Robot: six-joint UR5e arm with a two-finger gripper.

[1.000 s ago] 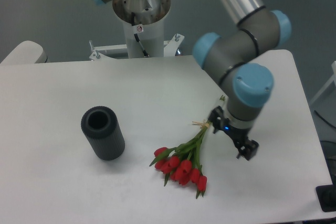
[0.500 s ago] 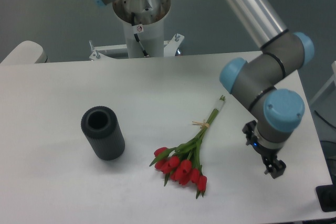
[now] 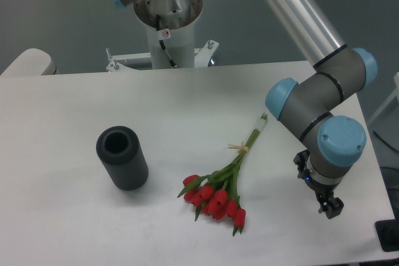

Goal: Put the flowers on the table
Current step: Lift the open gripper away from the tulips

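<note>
Flowers [image 3: 219,190] lie mid-table [image 3: 62,110], gripper [image 3: 330,207] near right edge.

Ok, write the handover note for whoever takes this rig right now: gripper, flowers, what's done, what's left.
Gripper: empty, hanging over the table's right side, well clear of the flowers; it is fully open.
Flowers: lying flat on the table, red heads toward the front edge, tied stems pointing back and right. Nothing touches them.
Dark ribbed cylinder: standing on the table to the left of the flowers, apart from them.
Done: the flowers are on the table and released.
Left: apparently nothing for the placement itself; at most, park the arm.
</note>
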